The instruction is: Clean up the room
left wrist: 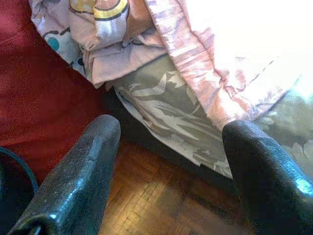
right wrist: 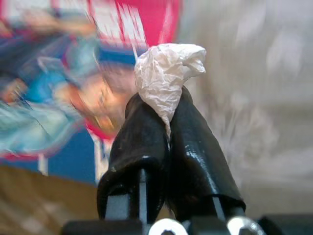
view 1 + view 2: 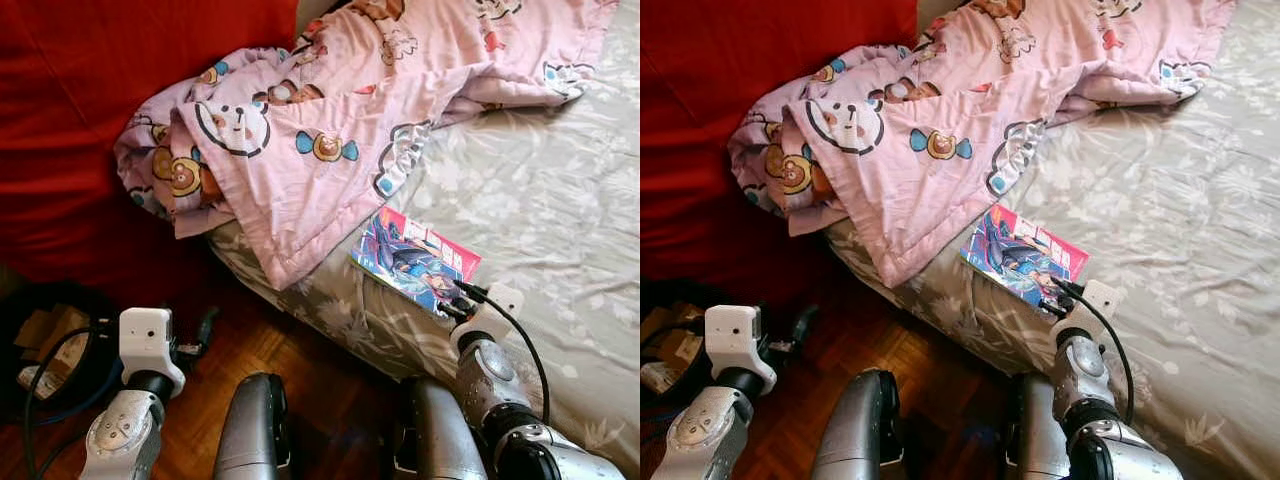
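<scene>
Bed edge [image 3: 330, 320], right end effector [image 2: 164, 120] pinching tissue [image 2: 166, 73]

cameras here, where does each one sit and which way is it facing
Head stereo pair: looks down at the bed, pink blanket and comic book; both arms show.
Left wrist: along open left gripper toward the bed edge and wooden floor.
Right wrist: right gripper shut on crumpled tissue; shares the comic book with the head views.

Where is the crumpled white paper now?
The crumpled white paper is pinched in the right tool, above the bed, beside the comic book.
</scene>
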You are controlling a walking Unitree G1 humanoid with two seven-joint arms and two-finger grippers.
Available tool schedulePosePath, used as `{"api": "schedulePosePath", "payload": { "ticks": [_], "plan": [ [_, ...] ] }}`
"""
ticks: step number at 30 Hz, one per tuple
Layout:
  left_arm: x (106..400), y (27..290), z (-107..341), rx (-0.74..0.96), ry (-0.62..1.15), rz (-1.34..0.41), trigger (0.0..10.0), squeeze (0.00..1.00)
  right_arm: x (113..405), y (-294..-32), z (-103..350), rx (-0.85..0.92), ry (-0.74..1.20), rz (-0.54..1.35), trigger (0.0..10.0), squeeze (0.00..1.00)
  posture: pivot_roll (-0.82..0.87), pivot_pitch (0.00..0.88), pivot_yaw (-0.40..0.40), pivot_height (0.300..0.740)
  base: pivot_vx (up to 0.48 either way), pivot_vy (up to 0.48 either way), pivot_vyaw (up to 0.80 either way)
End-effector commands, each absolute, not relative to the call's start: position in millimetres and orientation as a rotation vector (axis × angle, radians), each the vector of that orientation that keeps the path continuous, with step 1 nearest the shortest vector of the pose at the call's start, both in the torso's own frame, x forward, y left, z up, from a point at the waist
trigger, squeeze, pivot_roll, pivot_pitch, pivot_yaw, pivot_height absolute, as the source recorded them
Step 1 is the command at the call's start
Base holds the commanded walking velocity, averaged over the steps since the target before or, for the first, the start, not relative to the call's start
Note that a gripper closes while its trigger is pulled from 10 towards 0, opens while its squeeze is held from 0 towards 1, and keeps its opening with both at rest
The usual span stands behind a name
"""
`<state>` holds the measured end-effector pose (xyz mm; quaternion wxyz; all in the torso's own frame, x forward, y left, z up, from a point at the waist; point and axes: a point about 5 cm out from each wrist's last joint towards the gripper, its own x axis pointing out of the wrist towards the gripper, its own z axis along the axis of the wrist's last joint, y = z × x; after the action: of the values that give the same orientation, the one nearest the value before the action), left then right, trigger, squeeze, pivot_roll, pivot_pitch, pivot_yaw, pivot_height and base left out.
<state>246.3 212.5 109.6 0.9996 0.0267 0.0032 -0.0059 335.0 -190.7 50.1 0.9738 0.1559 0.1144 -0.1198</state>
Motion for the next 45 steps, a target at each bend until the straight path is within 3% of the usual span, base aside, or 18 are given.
{"api": "schedulePosePath", "payload": {
  "ticks": [1,11,13,18,27,33,39,45],
  "plan": [
    [244,214,100,0.072,0.035,0.005,10.0,0.00,331,-189,50,0.278,0.187,-0.228,0.0,0.00,0.09,0.192,0.038,0.597,0.000,0.000,0.00],
    [249,205,92,0.038,0.030,0.008,10.0,0.00,313,-182,57,0.195,0.049,-0.126,0.0,0.00,0.04,0.166,0.002,0.597,0.000,0.000,0.00],
    [248,205,89,0.015,0.030,0.028,10.0,0.00,307,-174,59,0.164,0.029,-0.062,10.0,0.00,0.03,0.157,-0.012,0.597,0.000,0.000,0.00],
    [246,202,83,-0.013,0.032,0.046,10.0,0.00,299,-168,53,0.170,0.047,-0.004,10.0,0.00,0.03,0.148,-0.020,0.597,0.000,0.000,0.00],
    [237,210,62,-0.047,0.096,0.103,10.0,0.00,290,-170,22,0.076,0.234,0.023,10.0,0.00,0.03,0.108,-0.020,0.662,0.000,0.000,0.00],
    [226,222,33,-0.024,0.194,0.142,10.0,0.00,268,-181,-8,0.042,0.375,-0.016,10.0,0.00,0.03,0.068,-0.012,0.697,0.000,0.000,0.00],
    [202,235,-16,-0.029,0.420,0.154,10.0,0.00,244,-187,-35,0.004,0.523,-0.048,10.0,0.00,0.03,0.017,-0.012,0.737,0.000,0.000,0.00],
    [184,240,-48,-0.060,0.589,0.176,10.0,0.00,222,-194,-55,0.001,0.667,-0.079,10.0,0.00,0.03,0.000,-0.011,0.740,0.000,0.000,0.00]
  ]
}}
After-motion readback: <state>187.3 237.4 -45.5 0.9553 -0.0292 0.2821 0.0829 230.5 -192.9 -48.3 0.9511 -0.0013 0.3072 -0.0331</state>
